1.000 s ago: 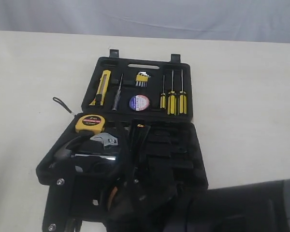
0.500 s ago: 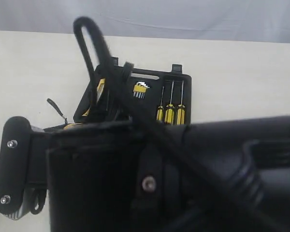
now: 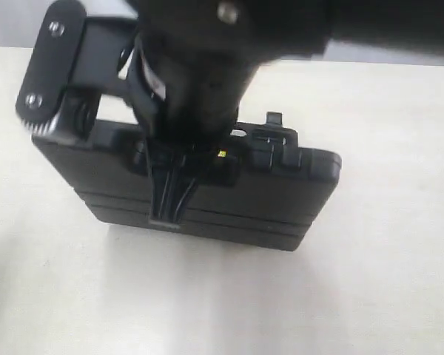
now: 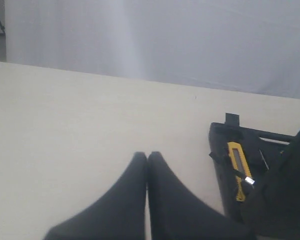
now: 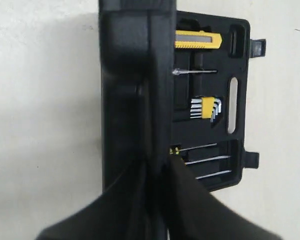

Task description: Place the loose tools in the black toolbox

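While right claw (image 5: 156, 161) clamps black toolbox (image 5: 125, 75) w/ utility knife (image 5: 197, 40), left claw (image 4: 147, 156) sits together.

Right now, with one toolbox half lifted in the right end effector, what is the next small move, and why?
Probably swing the raised half down onto the flat one. The right end effector clamps one half of the black toolbox roughly upright; the utility knife and hex keys sit in the exposed half, so it is not yet shut.

Toolbox (image 3: 207, 207) on the table (image 3: 385, 281) — utility knife (image 5: 198, 39), hex keys (image 5: 206, 108), screwdrivers (image 5: 202, 160) inside.
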`<state>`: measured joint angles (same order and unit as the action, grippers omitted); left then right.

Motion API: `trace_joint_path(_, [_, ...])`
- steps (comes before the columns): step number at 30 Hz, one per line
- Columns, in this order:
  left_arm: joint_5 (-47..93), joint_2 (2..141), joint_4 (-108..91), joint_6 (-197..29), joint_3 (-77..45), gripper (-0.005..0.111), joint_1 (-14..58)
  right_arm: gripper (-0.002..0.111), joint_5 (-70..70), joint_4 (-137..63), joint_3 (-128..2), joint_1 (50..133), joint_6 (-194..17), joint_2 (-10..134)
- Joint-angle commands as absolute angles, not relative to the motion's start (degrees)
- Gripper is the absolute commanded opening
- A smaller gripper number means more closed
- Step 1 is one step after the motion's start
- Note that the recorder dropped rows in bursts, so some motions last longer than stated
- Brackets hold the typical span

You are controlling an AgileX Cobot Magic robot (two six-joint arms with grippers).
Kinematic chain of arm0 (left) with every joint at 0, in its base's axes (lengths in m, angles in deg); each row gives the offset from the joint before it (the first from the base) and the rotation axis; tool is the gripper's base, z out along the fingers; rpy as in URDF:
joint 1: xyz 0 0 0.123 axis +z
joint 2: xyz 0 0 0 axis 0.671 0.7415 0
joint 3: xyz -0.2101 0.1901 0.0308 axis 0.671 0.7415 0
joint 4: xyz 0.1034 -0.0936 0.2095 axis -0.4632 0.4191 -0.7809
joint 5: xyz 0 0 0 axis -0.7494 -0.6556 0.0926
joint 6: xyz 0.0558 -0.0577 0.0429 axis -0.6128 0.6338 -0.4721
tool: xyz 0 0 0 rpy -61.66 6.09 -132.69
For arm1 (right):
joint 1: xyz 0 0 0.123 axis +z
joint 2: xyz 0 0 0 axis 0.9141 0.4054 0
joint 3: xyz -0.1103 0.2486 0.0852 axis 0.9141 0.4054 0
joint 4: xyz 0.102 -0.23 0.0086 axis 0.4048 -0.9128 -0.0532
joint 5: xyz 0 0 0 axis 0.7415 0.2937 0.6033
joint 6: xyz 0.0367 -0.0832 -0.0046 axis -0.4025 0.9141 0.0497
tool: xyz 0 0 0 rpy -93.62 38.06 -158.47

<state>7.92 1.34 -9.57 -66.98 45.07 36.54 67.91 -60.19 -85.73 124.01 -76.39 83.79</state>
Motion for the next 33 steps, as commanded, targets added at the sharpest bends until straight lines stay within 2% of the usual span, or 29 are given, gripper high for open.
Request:
trace_joint_path(1, [7.86, 1.58, -9.83, -66.91, 44.77, 0.000, 36.22, 0.000, 67.79, -55.21, -91.84, 116.61, -70.56, 83.26])
trace_joint_path(10, [7.86, 1.58, -9.83, -66.91, 44.77, 0.000, 36.22, 0.000, 65.62, -37.17, -93.00, 100.01, -57.58, 90.95])
trace_joint_path(15, [7.86, 1.58, -9.83, -66.91, 44.77, 0.000, 36.22, 0.000, 61.74, -32.60, -93.00, 93.85, -51.71, 97.87])
trace_joint_path(24, [7.86, 1.58, -9.83, -66.91, 44.77, 0.000, 36.22, 0.000, 47.57, -38.31, -93.00, 89.46, -50.92, 108.17])
trace_joint_path(33, [7.86, 1.58, -9.83, -66.91, 44.77, 0.000, 36.22, 0.000, 42.56, -48.40, -93.00, 89.46, -50.92, 113.37])
